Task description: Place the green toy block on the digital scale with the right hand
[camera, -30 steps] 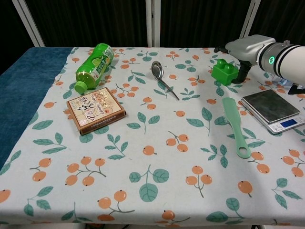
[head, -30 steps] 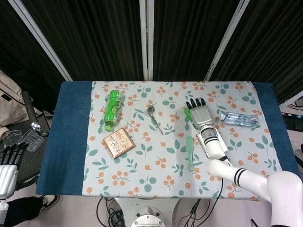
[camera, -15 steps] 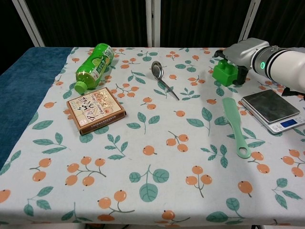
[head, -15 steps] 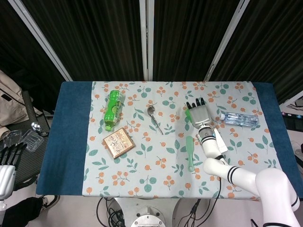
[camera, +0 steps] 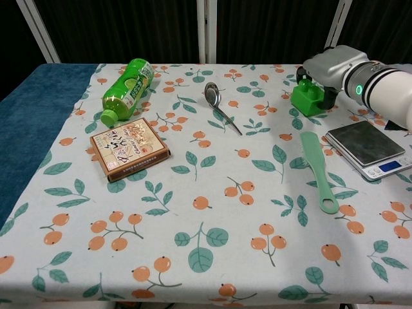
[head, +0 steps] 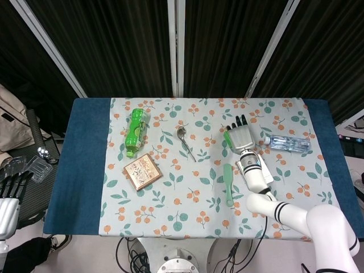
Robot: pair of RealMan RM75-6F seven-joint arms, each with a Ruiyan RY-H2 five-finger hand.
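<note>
The green toy block (camera: pixel 305 98) is at the back right of the flowered cloth, tipped up on one side. My right hand (camera: pixel 331 67) is over it, with dark fingers on both sides gripping it. In the head view the right hand (head: pixel 240 138) covers most of the block (head: pixel 227 137), and only a green edge shows at its left. The digital scale (camera: pixel 365 145), with its grey pan and blue display, lies to the right of the block and nearer the front, with nothing on it. My left hand (head: pixel 9 196) hangs off the table at the far left with its fingers apart.
A pale green spatula (camera: pixel 318 170) lies just left of the scale. A metal spoon (camera: pixel 219 106), a brown box (camera: pixel 129 148) and a green bottle (camera: pixel 125 90) lie further left. A clear water bottle (head: pixel 287 142) lies behind the scale.
The right hand has closed in on the green block. The block, flat on the cloth a second ago, is now tipped up and shifted slightly right. The left hand has barely moved.
</note>
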